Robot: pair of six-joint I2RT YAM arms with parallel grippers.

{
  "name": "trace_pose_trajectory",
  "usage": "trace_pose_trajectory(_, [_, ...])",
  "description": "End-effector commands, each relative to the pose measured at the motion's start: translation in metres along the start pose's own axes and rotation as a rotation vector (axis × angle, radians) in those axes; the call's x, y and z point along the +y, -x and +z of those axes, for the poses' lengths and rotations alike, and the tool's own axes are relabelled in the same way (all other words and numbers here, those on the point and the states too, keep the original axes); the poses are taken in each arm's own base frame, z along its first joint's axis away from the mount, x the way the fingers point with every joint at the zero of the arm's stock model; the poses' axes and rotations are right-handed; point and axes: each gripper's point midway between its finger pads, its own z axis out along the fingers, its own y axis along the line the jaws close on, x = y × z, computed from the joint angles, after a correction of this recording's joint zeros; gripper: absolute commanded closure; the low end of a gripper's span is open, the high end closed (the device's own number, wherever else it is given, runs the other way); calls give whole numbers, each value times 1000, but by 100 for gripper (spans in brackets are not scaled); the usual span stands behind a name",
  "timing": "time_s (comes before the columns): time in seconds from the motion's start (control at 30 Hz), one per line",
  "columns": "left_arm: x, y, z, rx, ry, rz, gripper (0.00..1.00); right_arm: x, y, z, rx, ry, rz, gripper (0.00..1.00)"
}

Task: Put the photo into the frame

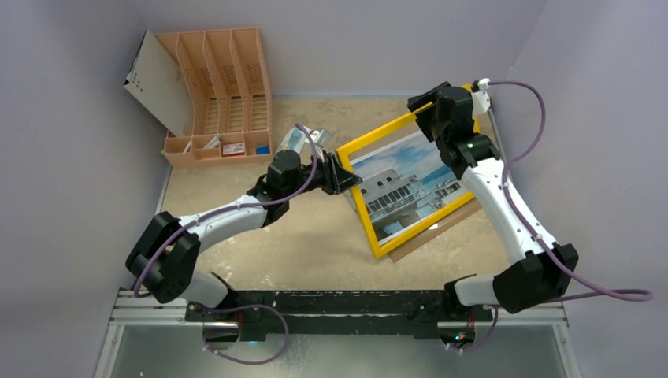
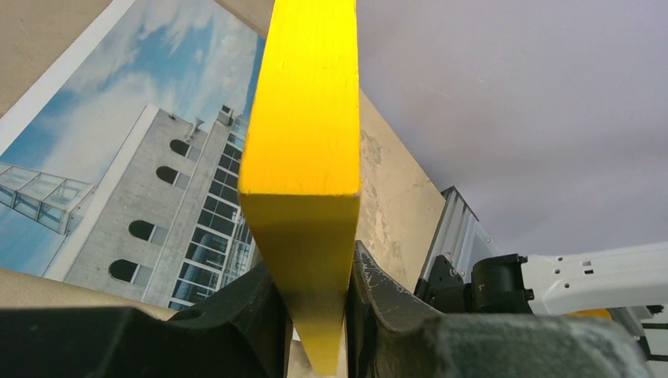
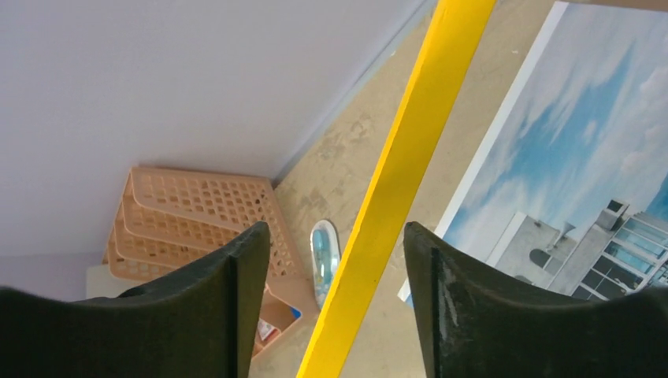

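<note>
The frame (image 1: 384, 132), with its bright yellow rim, is held tilted above the table. My left gripper (image 1: 339, 173) is shut on its left corner, and the left wrist view shows both pads pressed on the yellow rim (image 2: 303, 118). My right gripper (image 1: 429, 110) is at the frame's far side, near its middle. Its fingers (image 3: 236, 283) straddle the rim (image 3: 410, 150), open, with a gap on each side. The photo (image 1: 410, 185), a white building under blue sky, lies flat beneath the raised frame and shows through its opening. Both wrist views also show the photo (image 2: 118, 181) (image 3: 583, 157).
A brown backing board (image 1: 445, 224) sticks out under the photo at the lower right. An orange slotted rack (image 1: 220, 94) stands at the back left with a white perforated panel (image 1: 157, 83) leaning on it. A clear blister pack (image 1: 293, 142) lies near the rack. Purple walls close in on three sides.
</note>
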Motion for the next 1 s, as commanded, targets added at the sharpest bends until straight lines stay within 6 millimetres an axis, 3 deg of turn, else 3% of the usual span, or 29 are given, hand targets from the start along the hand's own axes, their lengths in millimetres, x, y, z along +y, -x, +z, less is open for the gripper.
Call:
trace_pose_trajectory(0.0, [-23, 13, -5, -36, -84, 74, 100, -3, -13, 3, 57, -9, 50, 30])
trace_pose_trajectory(0.13, [-26, 12, -6, -32, -91, 85, 100, -2, -29, 13, 122, -12, 80, 29])
trace_pose_trajectory(0.3, [-29, 15, -8, -38, -97, 93, 100, -2, -34, 20, 144, -17, 108, 36])
trace_pose_trajectory(0.37, [-31, 15, -9, -38, -101, 97, 100, -2, -34, 22, 138, -15, 111, 44])
trace_pose_trajectory(0.53, [-30, 13, -11, -26, -94, 102, 100, 6, -18, 18, 73, 19, 103, 77])
trace_pose_trajectory(0.57, [-30, 13, -11, -22, -89, 99, 95, 9, -13, 16, 56, 27, 101, 81])
trace_pose_trajectory(0.67, [-28, 14, -14, -16, -63, 89, 62, 16, 7, 5, -14, 49, 101, 87])
trace_pose_trajectory(0.83, [-46, 31, -29, -61, -76, 104, 20, 38, 46, -26, -128, 118, 57, 90])
trace_pose_trajectory(0.97, [-66, 52, -49, -113, -78, 153, 11, 59, 67, -50, -163, 185, 1, 91])
